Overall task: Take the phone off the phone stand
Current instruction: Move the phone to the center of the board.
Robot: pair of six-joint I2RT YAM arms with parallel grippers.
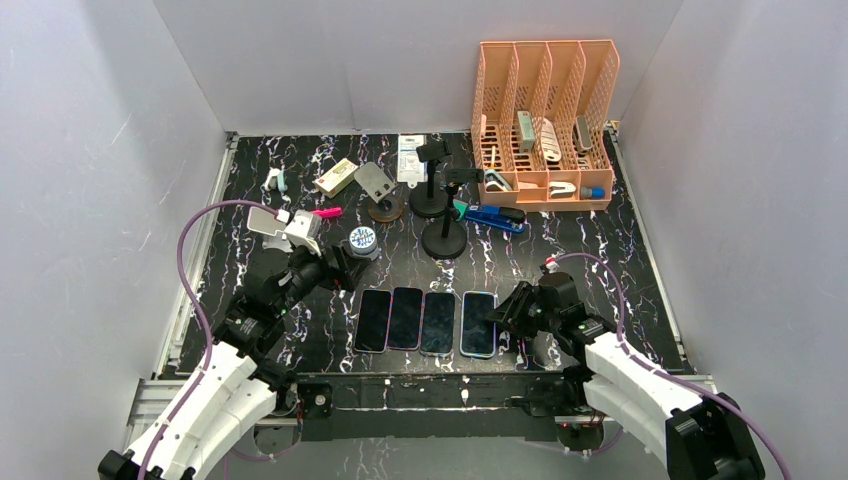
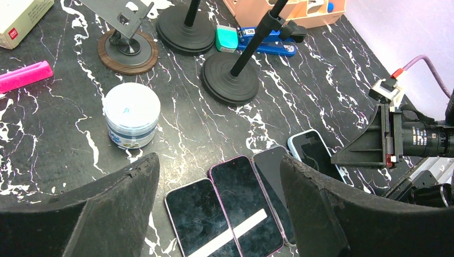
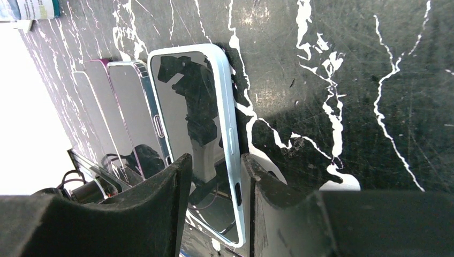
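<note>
A light-blue phone point(image 1: 478, 323) point(image 3: 198, 134) lies flat at the right end of a row of several phones near the table's front edge. My right gripper point(image 1: 505, 315) point(image 3: 216, 160) straddles its right long edge. One finger sits beside the edge, and the other is over the screen with a gap showing, so it is open. The metal phone stand point(image 1: 378, 188) point(image 2: 127, 32) on a round wooden base stands at the back with no phone on it. My left gripper point(image 1: 343, 270) point(image 2: 219, 176) hangs wide open and empty near the white jar.
Two black pole stands point(image 1: 430, 195) point(image 1: 445, 235) stand mid-table behind the phones. There is a small white jar point(image 1: 362, 240) by my left gripper. A peach file organizer point(image 1: 545, 120) is at the back right, with a blue stapler point(image 1: 495, 217) before it. White walls enclose the table.
</note>
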